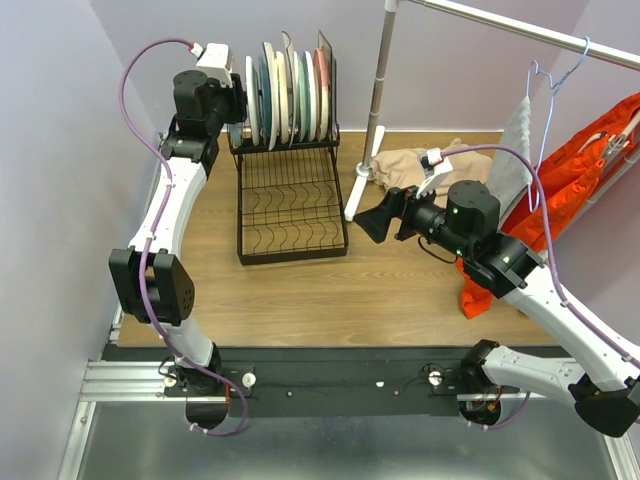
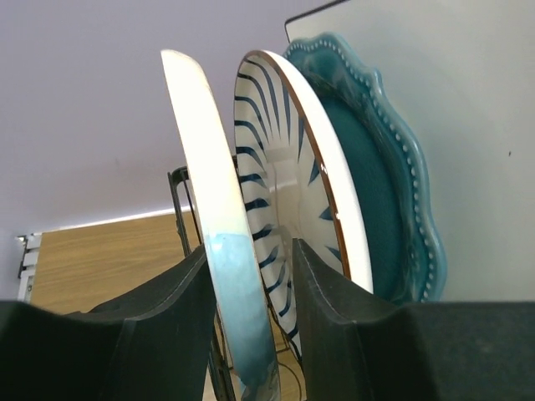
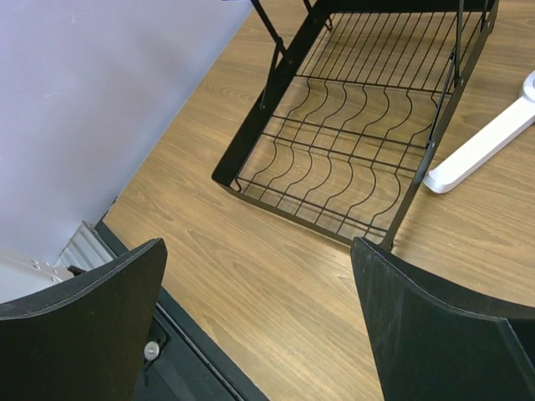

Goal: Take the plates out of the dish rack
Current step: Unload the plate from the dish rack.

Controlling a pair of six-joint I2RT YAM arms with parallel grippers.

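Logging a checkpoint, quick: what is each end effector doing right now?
Left end effector: open, straddling the cream-blue plate, not clamped.
Right end effector: open, empty.

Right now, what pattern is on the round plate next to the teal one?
Striped plate: white with dark radial stripes, best in the left wrist view.

Overhead camera, above the near edge, looks down across the whole worktop [image 1: 400, 290]. Left wrist camera sits very close to the plates [image 2: 276, 192] at the far left corner, looking roughly level. Right wrist camera looks down toward the near left corner, sharing the dish rack [image 3: 343, 159] with the overhead view.
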